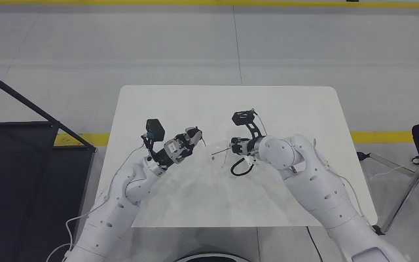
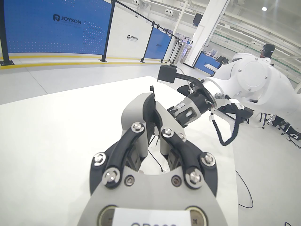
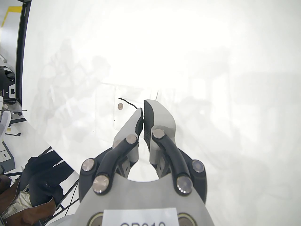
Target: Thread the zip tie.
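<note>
My left gripper [image 1: 193, 136] [image 2: 152, 102] hovers over the middle of the white table [image 1: 294, 111], shut on a black zip tie. The tie's small square head [image 2: 151, 88] sticks up past the fingertips, and its thin strap [image 2: 156, 158] hangs below the fingers. A short way across from it, my right gripper [image 1: 234, 146] [image 3: 143, 108] is shut on a thin black strap. That strap's free tip [image 3: 128, 102] [image 1: 220, 152] points toward the left gripper, with a gap between them. I cannot tell whether the two held parts are joined.
A small brownish mark [image 3: 120, 106] lies on the table under the strap tip. A black cable loop [image 1: 239, 167] hangs from the right wrist. A dark panel [image 1: 26, 170] stands off the table's left side. Bare tabletop surrounds both grippers.
</note>
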